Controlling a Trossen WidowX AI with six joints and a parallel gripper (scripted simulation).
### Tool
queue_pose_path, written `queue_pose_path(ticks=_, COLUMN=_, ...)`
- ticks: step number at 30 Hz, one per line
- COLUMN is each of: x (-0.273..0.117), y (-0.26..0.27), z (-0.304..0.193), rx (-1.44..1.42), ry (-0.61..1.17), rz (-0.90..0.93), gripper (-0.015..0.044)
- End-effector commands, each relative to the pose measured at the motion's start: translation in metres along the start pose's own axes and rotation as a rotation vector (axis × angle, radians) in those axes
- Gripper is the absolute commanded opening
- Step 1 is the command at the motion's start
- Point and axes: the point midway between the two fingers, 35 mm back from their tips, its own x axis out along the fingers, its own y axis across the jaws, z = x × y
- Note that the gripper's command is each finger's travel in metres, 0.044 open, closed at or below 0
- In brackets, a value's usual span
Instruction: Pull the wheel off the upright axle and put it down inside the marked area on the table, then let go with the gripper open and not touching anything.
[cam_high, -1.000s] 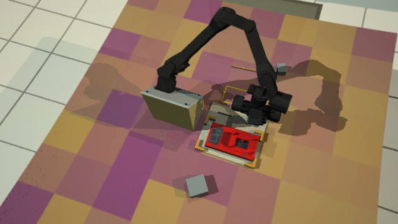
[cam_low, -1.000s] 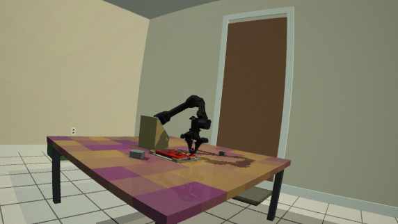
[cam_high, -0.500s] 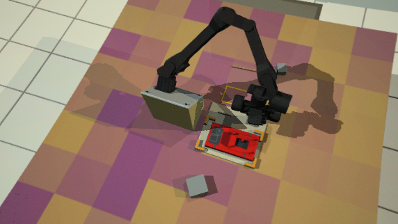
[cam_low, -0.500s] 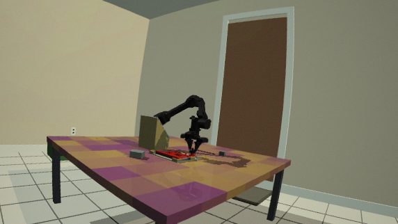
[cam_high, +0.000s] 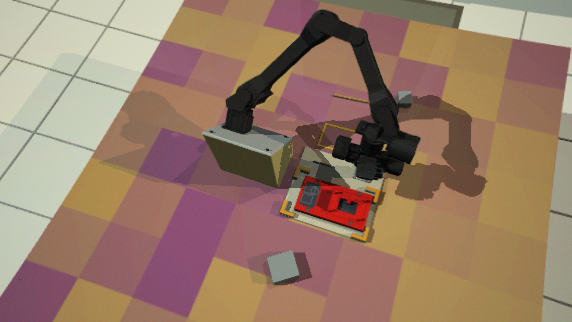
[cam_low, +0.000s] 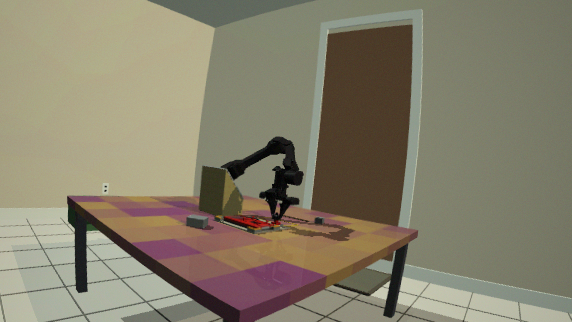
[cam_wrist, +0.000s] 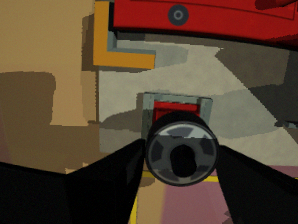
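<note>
My end effector (cam_high: 369, 175) (cam_low: 276, 218) (cam_wrist: 180, 149) is clamped on the wheel (cam_wrist: 184, 129), at six o'clock of the red car body (cam_wrist: 215, 17) in the wrist view. I'd guess light, stiff, perhaps slippery; opposite sides of the rim suit the grip. The arm hides it from above; I can't see how deep the axle (cam_wrist: 184, 161) runs.

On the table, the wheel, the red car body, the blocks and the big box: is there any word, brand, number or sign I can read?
No readable text anywhere.
Red car body: faint marks on its dark panel, too small to read.
Wheel: no lettering visible.
</note>
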Motion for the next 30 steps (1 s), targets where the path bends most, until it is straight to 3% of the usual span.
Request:
queue_pose_path(ticks=1, x=-0.0040, y=0.0001, z=0.0006, rx=0.000, ry=0.000, rz=0.003, gripper=0.0000)
queue_pose_path(ticks=30, x=-0.0135, y=0.0003, z=0.0008, rx=0.002, ry=0.000, rz=0.006, gripper=0.0000)
